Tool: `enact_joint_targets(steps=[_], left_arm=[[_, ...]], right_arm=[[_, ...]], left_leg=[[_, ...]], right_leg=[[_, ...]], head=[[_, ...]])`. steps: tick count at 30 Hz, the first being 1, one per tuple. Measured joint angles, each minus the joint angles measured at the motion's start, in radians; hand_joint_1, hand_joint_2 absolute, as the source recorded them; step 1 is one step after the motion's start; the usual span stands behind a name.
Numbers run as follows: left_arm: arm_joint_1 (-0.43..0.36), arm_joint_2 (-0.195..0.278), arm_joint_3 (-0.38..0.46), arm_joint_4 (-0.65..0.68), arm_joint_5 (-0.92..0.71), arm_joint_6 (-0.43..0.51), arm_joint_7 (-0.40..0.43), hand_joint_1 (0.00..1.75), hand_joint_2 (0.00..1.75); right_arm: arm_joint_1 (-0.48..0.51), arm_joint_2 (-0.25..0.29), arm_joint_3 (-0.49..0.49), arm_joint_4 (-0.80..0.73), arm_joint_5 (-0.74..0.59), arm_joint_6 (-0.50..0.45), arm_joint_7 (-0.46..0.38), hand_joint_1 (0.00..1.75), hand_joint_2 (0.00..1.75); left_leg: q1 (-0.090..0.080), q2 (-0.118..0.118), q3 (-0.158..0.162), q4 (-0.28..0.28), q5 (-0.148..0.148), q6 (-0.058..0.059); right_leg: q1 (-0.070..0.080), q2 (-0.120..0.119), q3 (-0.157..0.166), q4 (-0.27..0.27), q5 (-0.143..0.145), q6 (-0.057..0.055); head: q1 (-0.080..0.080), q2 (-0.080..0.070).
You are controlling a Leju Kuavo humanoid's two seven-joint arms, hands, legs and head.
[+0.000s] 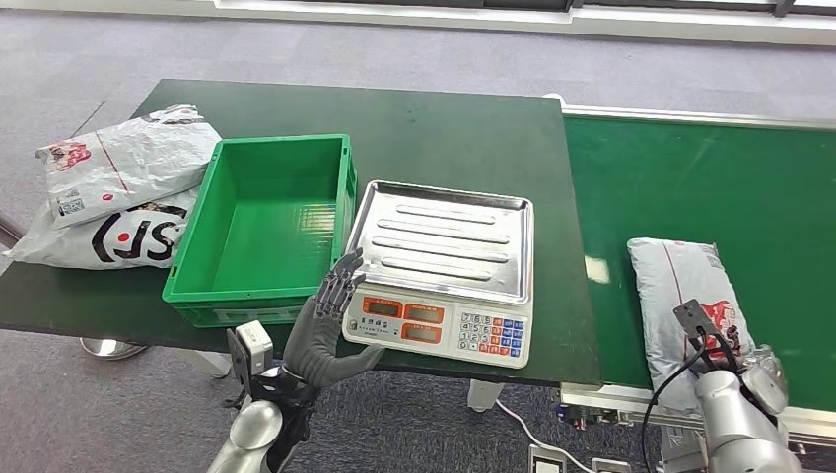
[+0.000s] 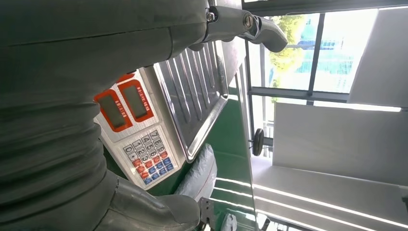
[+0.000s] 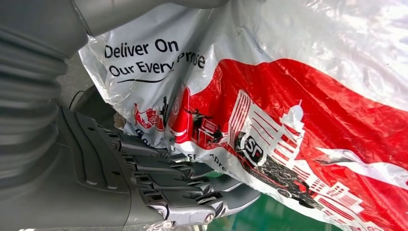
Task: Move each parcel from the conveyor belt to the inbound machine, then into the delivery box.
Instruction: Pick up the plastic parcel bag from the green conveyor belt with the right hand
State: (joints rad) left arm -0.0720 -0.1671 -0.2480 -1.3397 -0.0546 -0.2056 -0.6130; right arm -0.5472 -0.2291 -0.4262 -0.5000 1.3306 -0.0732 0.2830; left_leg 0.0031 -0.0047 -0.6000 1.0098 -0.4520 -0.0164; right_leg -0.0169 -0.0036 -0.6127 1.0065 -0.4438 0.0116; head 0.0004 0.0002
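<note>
Right hand: at the near end of the parcel on the conveyor belt, fingers under its edge, cannot tell whether gripping firmly.
Left hand: released, fingers spread, holding nothing, just left of the scale.
Scale: bare tray, probably awaiting the parcel.
Green box: left of scale, next stop.

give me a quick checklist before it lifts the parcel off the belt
1. Right hand on the parcel: ok, fingers under its edge; firm hold: cannot tell.
2. Scale tray bare: ok.
3. Left hand off the tray: ok, open by the scale's front corner, though near.
4. Green box ready: ok, nothing in it.
5. Two other parcels out of the way: ok, left of the box.
</note>
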Motion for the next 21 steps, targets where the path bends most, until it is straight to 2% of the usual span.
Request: enact_joint_targets(steps=[13, 14, 17, 18, 21], left_arm=[[0.000, 0.000, 0.000, 0.002, -0.001, 0.002, 0.000, 0.00, 1.75], [0.001, 0.000, 0.000, 0.002, -0.002, 0.002, 0.000, 0.00, 1.75], [0.002, 0.000, 0.001, 0.002, -0.004, 0.006, 0.000, 0.00, 1.75], [0.003, 0.000, 0.002, 0.002, -0.005, 0.008, 0.000, 0.00, 1.75], [0.009, 0.000, 0.007, -0.002, -0.005, 0.012, 0.000, 0.00, 1.75]], right_arm=[[-0.008, 0.005, 0.001, 0.016, 0.003, 0.016, -0.011, 0.00, 1.75], [-0.010, 0.007, 0.002, 0.017, 0.006, 0.025, -0.016, 0.05, 1.75], [-0.015, 0.012, 0.006, 0.020, 0.014, 0.055, -0.034, 1.36, 1.75], [-0.016, 0.014, 0.008, 0.021, 0.015, 0.063, -0.043, 1.75, 1.75], [-0.018, 0.020, 0.019, 0.022, 0.007, 0.070, -0.071, 1.75, 1.75]], left_leg=[[0.000, 0.000, 0.000, 0.000, 0.000, 0.000], [0.000, 0.000, 0.001, 0.000, 0.000, 0.000], [0.000, 0.000, 0.001, 0.000, 0.000, 0.000], [0.000, 0.000, 0.001, 0.000, 0.000, 0.000], [0.000, 0.000, 0.001, 0.000, 0.000, 0.000]], right_leg=[[0.000, -0.001, 0.001, 0.000, 0.000, 0.000], [0.000, -0.001, 0.001, 0.000, 0.000, 0.000], [0.000, -0.001, 0.002, 0.000, 0.000, 0.000], [0.000, -0.001, 0.002, 0.000, 0.000, 0.000], [0.000, -0.001, 0.002, 0.000, 0.000, 0.000]], head=[[0.000, 0.000], [0.000, 0.000], [0.000, 0.000], [0.000, 0.000], [0.000, 0.000]])
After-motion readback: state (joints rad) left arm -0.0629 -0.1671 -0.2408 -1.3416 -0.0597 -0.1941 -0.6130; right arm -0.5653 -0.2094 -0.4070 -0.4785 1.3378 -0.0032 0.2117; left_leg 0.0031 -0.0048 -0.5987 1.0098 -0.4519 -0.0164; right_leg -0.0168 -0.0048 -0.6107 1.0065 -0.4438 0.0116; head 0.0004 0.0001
